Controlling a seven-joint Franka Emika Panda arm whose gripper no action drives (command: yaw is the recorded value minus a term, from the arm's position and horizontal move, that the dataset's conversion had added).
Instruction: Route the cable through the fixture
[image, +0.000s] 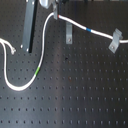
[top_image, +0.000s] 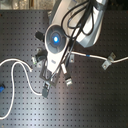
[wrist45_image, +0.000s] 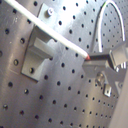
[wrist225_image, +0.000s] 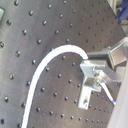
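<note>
Cable (image: 45, 47), gripped by the closed claw (wrist45_image: 89, 59) at upper centre of the first exterior view, held taut toward the bracket (image: 68, 34) for threading across the counter (image: 75, 95).

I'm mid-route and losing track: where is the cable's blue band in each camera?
First exterior view: the blue band is at upper right, on the cable between the two metal brackets.
Second exterior view: right of centre, just clear of the arm.
First wrist view: not in it.
Second wrist view: not in it either.
Shared landmark: the right-hand bracket, in both exterior views.
</note>
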